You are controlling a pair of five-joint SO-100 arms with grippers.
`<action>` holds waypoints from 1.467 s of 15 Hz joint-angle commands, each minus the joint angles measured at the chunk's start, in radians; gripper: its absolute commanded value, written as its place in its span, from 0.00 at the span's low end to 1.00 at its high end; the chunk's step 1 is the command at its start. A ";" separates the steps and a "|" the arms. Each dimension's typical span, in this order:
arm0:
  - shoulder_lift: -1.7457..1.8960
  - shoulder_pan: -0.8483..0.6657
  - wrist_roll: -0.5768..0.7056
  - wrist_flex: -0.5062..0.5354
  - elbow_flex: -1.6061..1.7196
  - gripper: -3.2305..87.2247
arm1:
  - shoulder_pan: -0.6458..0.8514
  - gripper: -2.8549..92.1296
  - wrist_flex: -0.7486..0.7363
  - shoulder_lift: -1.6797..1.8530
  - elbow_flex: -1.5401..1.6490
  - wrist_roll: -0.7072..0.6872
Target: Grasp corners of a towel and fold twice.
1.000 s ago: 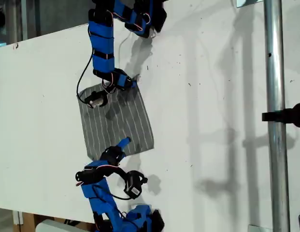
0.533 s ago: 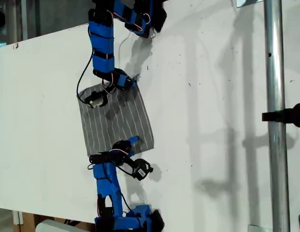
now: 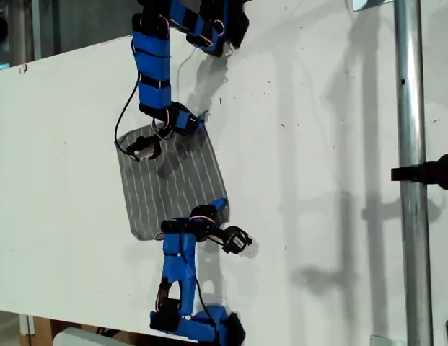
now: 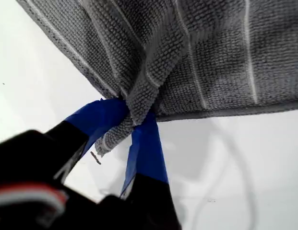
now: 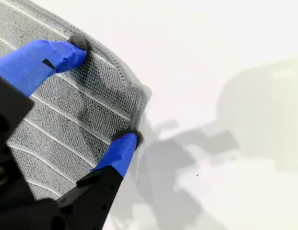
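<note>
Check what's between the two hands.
Only the towel: in the exterior view its right edge runs from my first hand, shut on one corner, to my second hand, open around the next corner.

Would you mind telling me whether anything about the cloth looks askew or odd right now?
Only one thing: the grey pinstriped towel lies flat on the white table, except the corner pinched in my first hand, which is bunched into folds. My second hand straddles another corner, open.

place: lab or workshop bench | evidence: bare white table [image 3: 324,144]; metal pole [image 3: 415,173]
</note>
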 commanded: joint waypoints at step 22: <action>0.425 0.104 0.051 0.158 0.055 0.02 | -0.307 0.03 0.238 0.413 -0.080 0.282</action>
